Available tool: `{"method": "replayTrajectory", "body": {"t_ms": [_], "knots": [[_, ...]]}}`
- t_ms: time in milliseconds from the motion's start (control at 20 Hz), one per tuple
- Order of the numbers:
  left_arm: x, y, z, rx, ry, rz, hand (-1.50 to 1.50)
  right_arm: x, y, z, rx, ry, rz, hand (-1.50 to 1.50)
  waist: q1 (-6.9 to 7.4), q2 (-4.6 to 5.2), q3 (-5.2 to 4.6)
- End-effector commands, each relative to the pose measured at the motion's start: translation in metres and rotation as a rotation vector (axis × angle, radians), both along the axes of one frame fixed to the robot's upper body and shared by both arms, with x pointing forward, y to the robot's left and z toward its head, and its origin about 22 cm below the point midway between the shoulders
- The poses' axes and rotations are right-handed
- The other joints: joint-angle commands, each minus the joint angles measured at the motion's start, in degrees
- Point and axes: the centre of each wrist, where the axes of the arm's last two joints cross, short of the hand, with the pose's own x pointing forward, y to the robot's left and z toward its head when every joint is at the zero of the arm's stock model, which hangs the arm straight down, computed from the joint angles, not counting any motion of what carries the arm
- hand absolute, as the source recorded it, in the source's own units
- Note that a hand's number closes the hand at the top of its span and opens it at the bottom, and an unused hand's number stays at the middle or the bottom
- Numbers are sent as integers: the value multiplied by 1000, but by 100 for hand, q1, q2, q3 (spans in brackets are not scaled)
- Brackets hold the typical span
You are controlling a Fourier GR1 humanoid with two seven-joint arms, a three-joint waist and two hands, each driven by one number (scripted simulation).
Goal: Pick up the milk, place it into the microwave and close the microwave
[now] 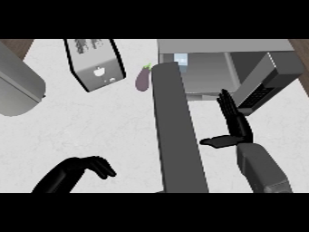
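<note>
The toaster [95, 64], grey-white with dark edges, stands on the white counter at the back left, far from both hands. The microwave [277, 72] sits at the back right with its cavity [207, 72] showing. Its open door [176, 131] runs edge-on down the middle as a long dark grey slab. My right hand [237, 124] is open just right of the door, fingers straight and pointing toward the microwave's front, thumb out to the left, holding nothing. My left hand [86, 168] hangs low at the front left with relaxed, slightly bent fingers, empty.
A purple eggplant [142, 79] lies between the toaster and the door's far end. A large grey rounded object [9, 86] fills the left edge. Dark wood floor shows beyond the counter [103, 122] at both back corners.
</note>
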Motion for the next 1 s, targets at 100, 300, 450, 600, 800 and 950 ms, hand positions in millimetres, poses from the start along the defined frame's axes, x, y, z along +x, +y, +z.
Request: {"method": "replayTrajectory", "body": {"t_ms": [100, 300, 450, 600, 800, 950], "knots": [[21, -13, 0, 59, -9, 1, 150, -55, -46, -25, -27, 4, -31, -150, -120, -30, -9], [41, -30, -11, 128, 8, -41, 150, -95, -62, -38, -16, 13, -83, -150, -181, -15, -15], [46, -46, -22, 178, -4, -86, 150, -104, -94, -24, -18, -19, -94, -150, -203, -10, -21], [53, -68, -20, 199, -51, -144, 150, -139, -113, -23, 2, -34, -138, -150, -134, 12, -13], [58, -93, -35, 183, -79, -151, 150, -157, -134, 2, 0, -52, -100, -150, -93, 35, -13], [55, -116, -47, 196, -101, -130, 150, -172, -150, 14, 38, -90, -81, -150, -103, 58, -8]]}}
